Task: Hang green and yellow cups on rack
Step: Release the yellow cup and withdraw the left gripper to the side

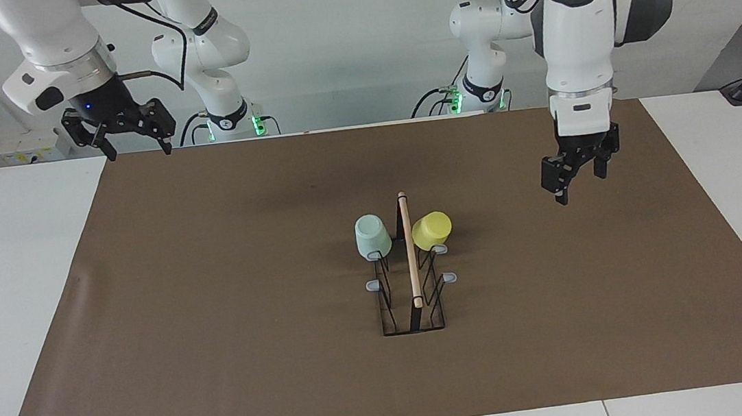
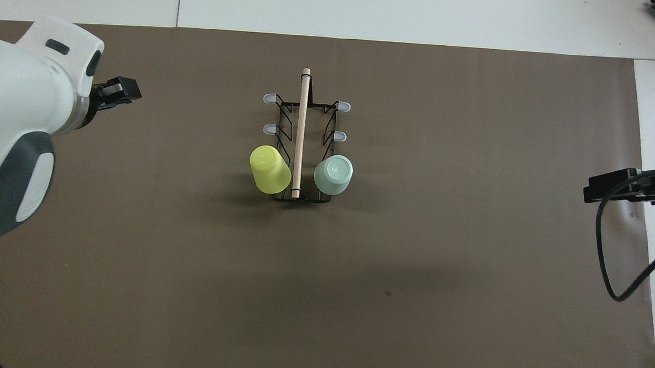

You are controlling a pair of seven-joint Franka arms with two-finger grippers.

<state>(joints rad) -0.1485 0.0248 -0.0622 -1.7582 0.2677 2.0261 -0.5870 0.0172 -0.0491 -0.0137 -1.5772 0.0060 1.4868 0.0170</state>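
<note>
1. Rack: narrow black wire frame (image 1: 412, 300) (image 2: 304, 150) with a light wooden rod (image 1: 410, 252) (image 2: 301, 133) along its top and grey-tipped prongs on both sides. It stands mid-table on the brown paper mat (image 1: 217, 320) (image 2: 412, 265), its long axis running away from the robots.
2. Rack contents: two cups, each hung mouth-down on the prong nearest the robots, one on either side of the rod. The remaining prongs visible carry nothing.
3. Pale mint green handleless tapered plastic cup (image 1: 372, 236) (image 2: 333, 174): on the side toward the right arm's end of the table, base up, nearly upright.
4. Bright yellow handleless tapered plastic cup (image 1: 432, 230) (image 2: 269, 169): on the side toward the left arm's end, base up, tilted outward from the rod.
5. Left gripper (image 1: 578, 181) (image 2: 122, 90): raised over bare mat toward the left arm's end, well apart from the rack; fingers spread wide, gripping nothing.
6. Right gripper (image 1: 137, 148) (image 2: 617, 188): raised over the mat's edge at the right arm's end; fingers spread wide, nothing between them.
</note>
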